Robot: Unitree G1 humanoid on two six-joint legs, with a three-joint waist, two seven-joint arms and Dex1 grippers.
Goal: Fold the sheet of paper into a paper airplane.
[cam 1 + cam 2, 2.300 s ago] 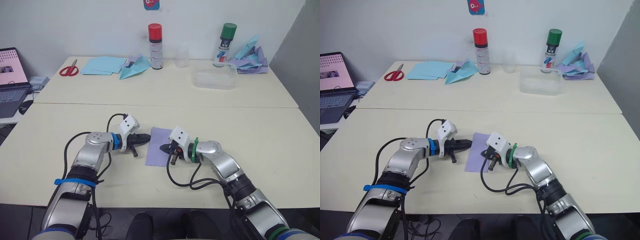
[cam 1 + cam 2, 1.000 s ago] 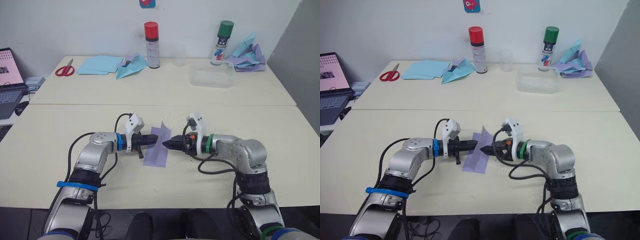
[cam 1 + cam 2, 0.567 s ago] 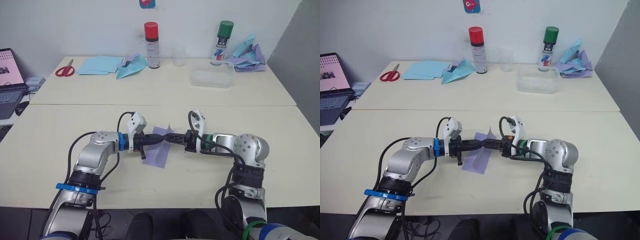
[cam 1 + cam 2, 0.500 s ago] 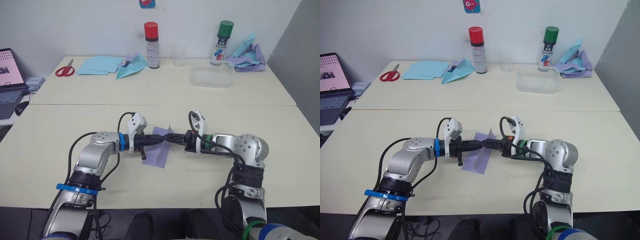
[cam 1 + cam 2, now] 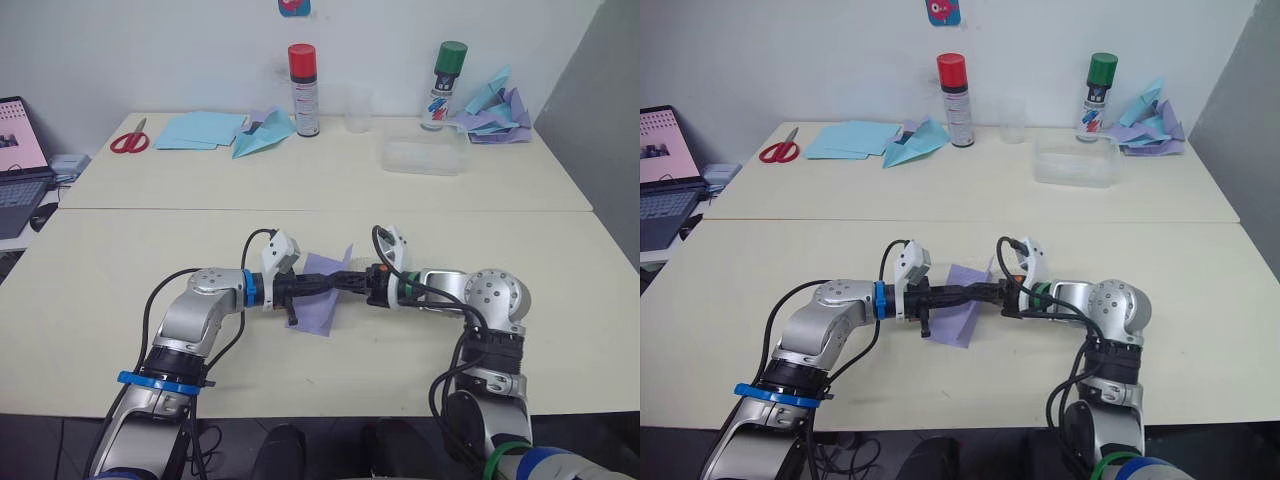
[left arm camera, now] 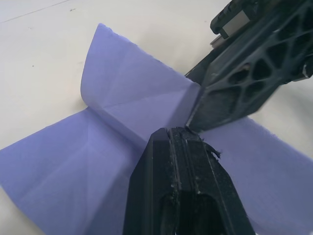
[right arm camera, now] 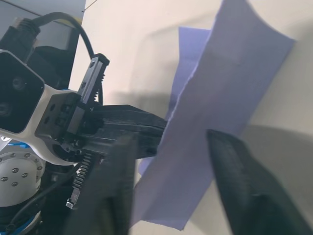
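Sheet of paper (image 5: 318,296) on the near table (image 5: 560,310), partly lifted: its right flap stands up, the rest lies flat. Left gripper (image 6: 177,131) has its fingers pressed together, tip on the paper's crease, meeting the right gripper (image 5: 338,281) tip to tip over the sheet. Right gripper's fingers (image 7: 230,171) are spread apart with the raised flap between them; grip on it cannot be told. Paper lies directly under and around both sets of fingertips.
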